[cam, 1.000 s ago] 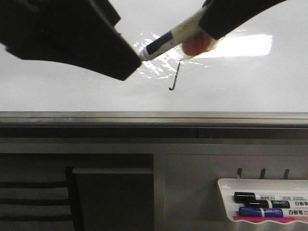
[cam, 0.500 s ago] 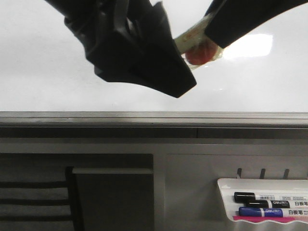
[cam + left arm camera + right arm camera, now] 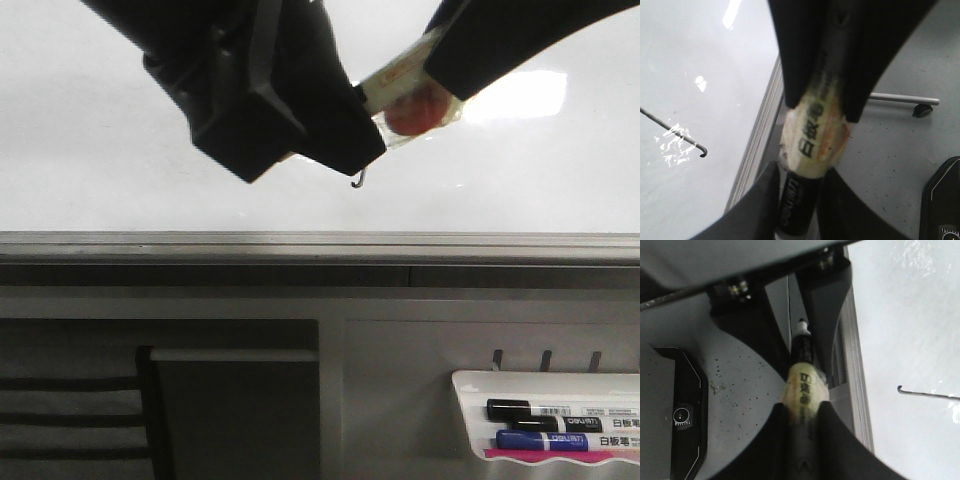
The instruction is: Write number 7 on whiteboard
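Whiteboard [image 3: 100, 170]: you see it fill the upper part of the front view, glossy white, with its grey rail along the lower edge and a bright glare patch at upper right.
Number 7 [image 3: 675, 131]: it sits on the board; in the front view only the small hook at the foot of the stem [image 3: 357, 181] shows below the left arm's gripper. Both wrist views show you the thin stem ending in the hook [image 3: 925, 393]; the top bar cannot be seen.
Marker [image 3: 812, 135]: a whiteboard marker with a yellowish taped wrap and a dark end printed with white letters, held between the two arms in front of the board, above the stem's hook.
Right gripper [image 3: 801, 412]: its fingers are closed on the taped part of the marker; the dark tip end points away from it towards the other arm.
Left gripper [image 3: 799, 185]: its fingers are pressed against the dark end of the same marker from both sides.
Marker tray [image 3: 470, 420]: at lower right of the front view you find a white tray with two black markers and a blue one lying in it.
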`<move>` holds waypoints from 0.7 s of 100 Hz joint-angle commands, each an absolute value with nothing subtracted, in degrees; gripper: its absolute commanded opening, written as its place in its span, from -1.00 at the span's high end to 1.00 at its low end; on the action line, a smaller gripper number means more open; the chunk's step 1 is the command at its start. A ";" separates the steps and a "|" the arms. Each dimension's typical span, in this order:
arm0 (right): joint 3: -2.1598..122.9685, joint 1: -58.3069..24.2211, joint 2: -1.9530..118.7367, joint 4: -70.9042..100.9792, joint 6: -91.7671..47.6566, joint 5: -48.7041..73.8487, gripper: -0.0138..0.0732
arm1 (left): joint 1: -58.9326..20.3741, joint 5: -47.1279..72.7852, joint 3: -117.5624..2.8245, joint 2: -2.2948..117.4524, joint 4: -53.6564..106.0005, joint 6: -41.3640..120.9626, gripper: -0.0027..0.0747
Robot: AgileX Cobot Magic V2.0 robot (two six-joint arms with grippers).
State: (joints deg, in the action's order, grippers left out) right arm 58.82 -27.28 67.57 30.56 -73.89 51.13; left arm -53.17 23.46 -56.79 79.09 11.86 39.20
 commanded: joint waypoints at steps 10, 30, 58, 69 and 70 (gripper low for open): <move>60.78 -27.28 66.17 33.53 -74.18 50.68 0.78 | -53.62 19.36 -58.77 77.22 12.64 38.83 0.84; 60.78 -27.28 66.17 33.62 -74.05 51.09 0.78 | -53.62 19.08 -58.77 77.22 12.64 38.83 0.98; 60.78 -27.28 66.17 33.65 -72.71 50.04 -0.02 | -53.62 19.08 -58.77 77.22 12.64 38.49 0.98; 60.91 -27.01 65.93 33.65 -72.71 49.70 -0.28 | -53.19 19.18 -58.77 77.08 12.43 38.47 0.98; 61.04 -26.84 65.64 33.65 -72.59 49.70 -0.28 | -52.97 19.35 -58.77 76.97 12.43 38.47 0.98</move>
